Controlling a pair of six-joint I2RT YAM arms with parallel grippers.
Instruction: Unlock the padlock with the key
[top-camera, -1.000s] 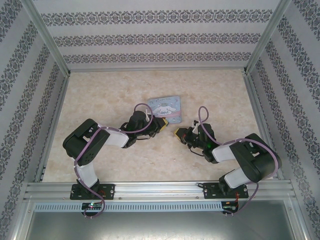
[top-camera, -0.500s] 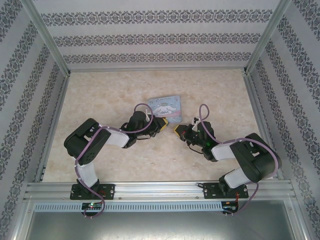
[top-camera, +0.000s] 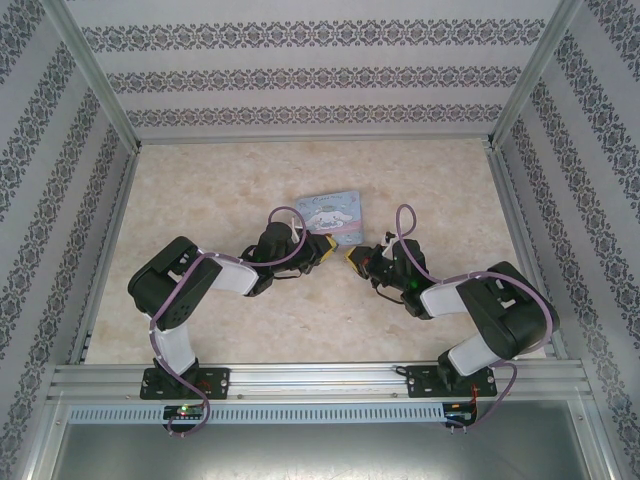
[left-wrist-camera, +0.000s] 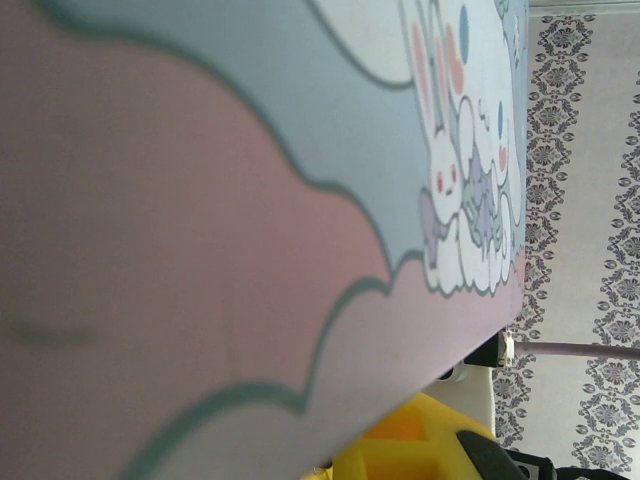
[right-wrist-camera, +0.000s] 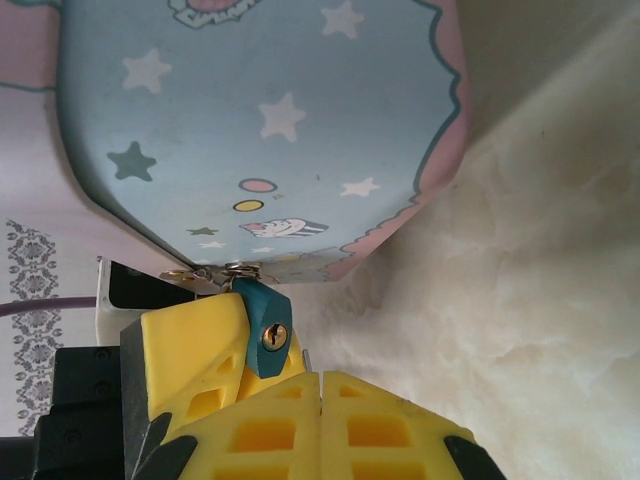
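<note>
The tiny teal padlock (right-wrist-camera: 262, 325) hangs at the lower edge of the cartoon tin (right-wrist-camera: 270, 120), its brass keyhole facing the right wrist camera. My left gripper (top-camera: 328, 250) is shut on the padlock, with a yellow finger (right-wrist-camera: 190, 345) pressed against its side. My right gripper (right-wrist-camera: 320, 385) is shut just below the padlock. A thin metal sliver, the key (right-wrist-camera: 306, 356), pokes out from its fingertips, close under the keyhole and apart from it. In the top view both grippers meet in front of the tin (top-camera: 330, 214).
The pink and blue tin face (left-wrist-camera: 250, 200) is pressed close to the left wrist camera. The marble-patterned table (top-camera: 220, 200) stretches to the left and back. Patterned walls and metal frame posts (top-camera: 95, 80) enclose the space.
My right gripper has crept slightly away from me. The left arm and the tin have stayed still.
</note>
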